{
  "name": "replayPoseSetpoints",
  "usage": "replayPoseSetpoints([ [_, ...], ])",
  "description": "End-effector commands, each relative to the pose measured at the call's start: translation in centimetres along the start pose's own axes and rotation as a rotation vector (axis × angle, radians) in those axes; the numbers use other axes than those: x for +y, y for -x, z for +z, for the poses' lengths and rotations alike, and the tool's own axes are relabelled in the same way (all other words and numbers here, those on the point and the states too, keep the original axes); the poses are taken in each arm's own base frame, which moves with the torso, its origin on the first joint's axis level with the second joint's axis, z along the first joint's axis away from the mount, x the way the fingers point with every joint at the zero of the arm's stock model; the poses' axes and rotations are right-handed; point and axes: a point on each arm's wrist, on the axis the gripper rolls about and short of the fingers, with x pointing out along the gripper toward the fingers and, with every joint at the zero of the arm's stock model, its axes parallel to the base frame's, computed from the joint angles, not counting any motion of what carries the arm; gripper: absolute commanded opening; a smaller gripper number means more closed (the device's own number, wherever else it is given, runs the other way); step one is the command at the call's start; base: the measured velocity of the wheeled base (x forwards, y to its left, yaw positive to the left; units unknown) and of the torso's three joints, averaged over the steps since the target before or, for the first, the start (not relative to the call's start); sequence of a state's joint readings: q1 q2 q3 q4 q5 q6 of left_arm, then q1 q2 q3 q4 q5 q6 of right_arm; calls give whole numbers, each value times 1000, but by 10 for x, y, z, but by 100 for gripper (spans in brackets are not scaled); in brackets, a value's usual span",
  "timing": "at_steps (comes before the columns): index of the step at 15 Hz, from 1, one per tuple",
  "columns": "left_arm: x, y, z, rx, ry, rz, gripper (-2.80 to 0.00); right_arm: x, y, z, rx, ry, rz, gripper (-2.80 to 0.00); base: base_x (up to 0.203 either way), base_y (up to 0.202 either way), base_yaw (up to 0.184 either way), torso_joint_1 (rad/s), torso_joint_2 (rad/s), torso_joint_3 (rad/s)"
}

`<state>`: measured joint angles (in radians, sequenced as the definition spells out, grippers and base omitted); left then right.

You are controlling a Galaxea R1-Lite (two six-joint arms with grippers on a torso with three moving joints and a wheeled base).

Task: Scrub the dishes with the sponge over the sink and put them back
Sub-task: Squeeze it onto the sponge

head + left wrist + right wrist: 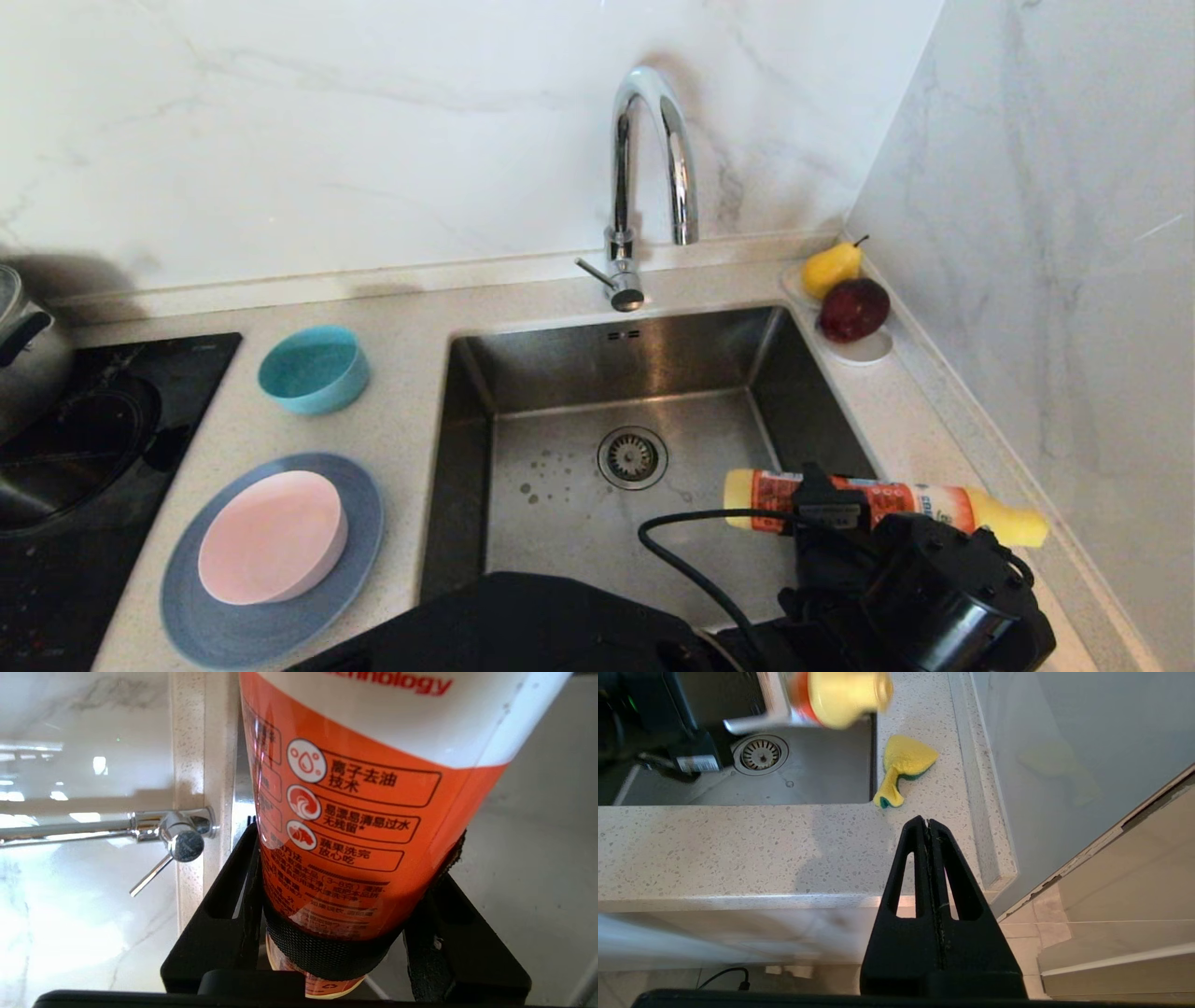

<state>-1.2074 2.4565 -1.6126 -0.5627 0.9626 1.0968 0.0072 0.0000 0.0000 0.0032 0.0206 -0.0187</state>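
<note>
My left gripper [822,504] is shut on an orange-labelled detergent bottle [920,504] with a yellow cap, held lying level over the right side of the steel sink [560,373]. In the left wrist view the fingers [247,872] clamp the bottle [364,788] near its base. The yellow and green sponge [903,767] lies on the counter right of the sink; the arm hides it in the head view. A teal bowl [313,369] stands left of the sink. Nearer, a pink bowl [271,537] rests on the slate-blue plate [187,607]. My right gripper [927,821] hangs shut above the counter's front edge.
A curved chrome tap [644,159] rises behind the sink. A pear [831,268] and a dark red apple [854,308] sit on a white saucer [868,350] in the back right corner. A pot [28,345] stands on the black hob [112,448] at far left.
</note>
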Motion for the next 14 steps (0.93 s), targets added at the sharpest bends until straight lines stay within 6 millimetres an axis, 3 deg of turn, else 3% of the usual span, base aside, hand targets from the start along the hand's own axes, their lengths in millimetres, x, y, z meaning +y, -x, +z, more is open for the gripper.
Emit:
replayPoseSetpoints([
  [1,-13,-1,-1,30,-47,-7,-280,0,0,0,-2,1,1,-280,0,0,0,0,0,0],
  [14,-24,-3,5,94,-157,-49,-280,0,0,0,-2,0,1,-280,0,0,0,0,0,0],
])
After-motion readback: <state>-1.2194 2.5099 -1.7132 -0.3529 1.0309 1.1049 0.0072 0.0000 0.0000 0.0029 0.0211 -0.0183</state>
